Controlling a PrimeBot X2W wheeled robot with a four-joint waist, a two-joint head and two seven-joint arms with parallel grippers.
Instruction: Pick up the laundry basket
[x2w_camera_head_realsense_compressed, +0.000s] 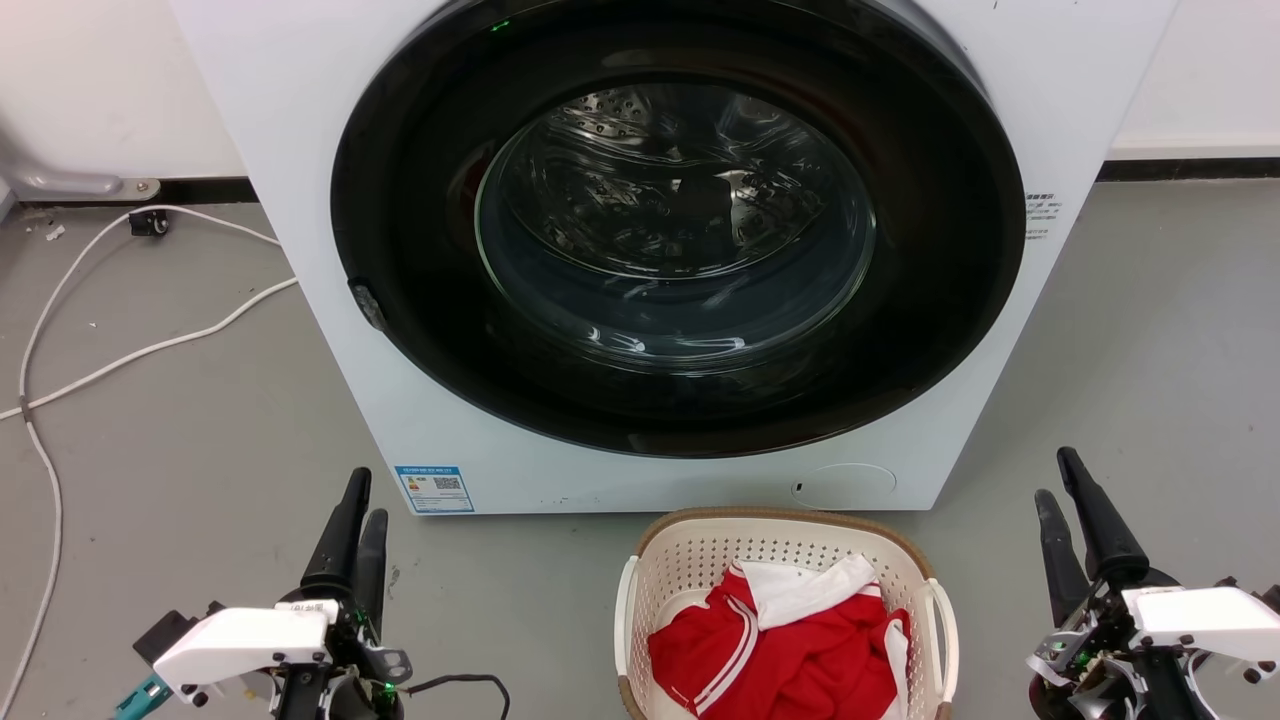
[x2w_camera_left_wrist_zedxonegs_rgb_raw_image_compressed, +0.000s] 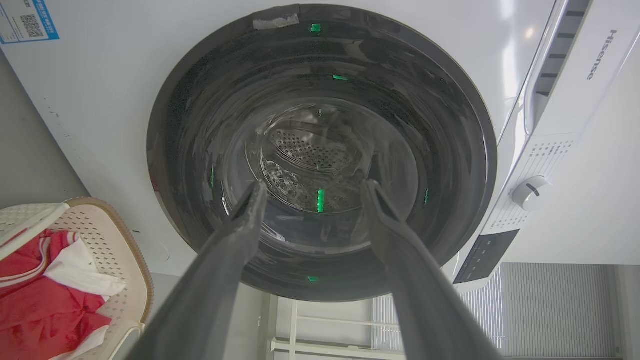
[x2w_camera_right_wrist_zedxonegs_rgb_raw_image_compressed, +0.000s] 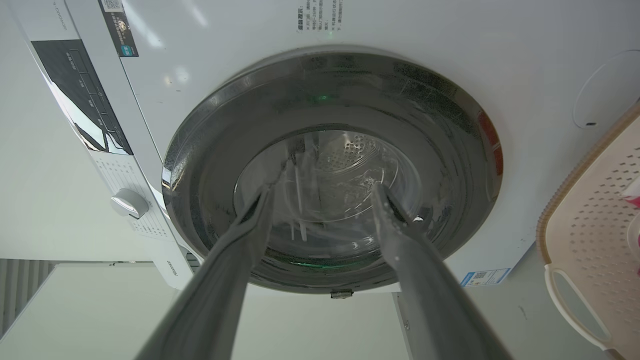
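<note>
Before reaching in, place the laundry basket (x2w_camera_head_realsense_compressed: 690, 570): on the grey floor (x2w_camera_head_realsense_compressed: 200, 450), just in front of the washing machine (x2w_camera_head_realsense_compressed: 300, 150), between the two arms and somewhat nearer the right gripper (x2w_camera_head_realsense_compressed: 1055, 475) than the left gripper (x2w_camera_head_realsense_compressed: 367, 495). Both grippers spread and empty, fingers pointed toward the machine door, well apart from the basket. No contact yet, so, by the look of it, the approach not begun.

Aim for the white side handles, one per arm: the left handle (x2w_camera_head_realsense_compressed: 625, 615) and the right handle (x2w_camera_head_realsense_compressed: 945, 630). Swing each wrist inward and down, keeping the fingers spread until astride a handle bar, then press shut on both at about the same time. Grip near the middle of each handle; thin perforated plastic, likely to flex under an off-centre pinch. Mind the red and white clothes (x2w_camera_head_realsense_compressed: 770, 650) heaped inside, close to the right wall: avoid catching cloth in the right-hand grip. Lift straight up and level, matching both arms, to stop the load sliding or the basket tilting. Keep the far rim off the machine's front on the way up.
</note>
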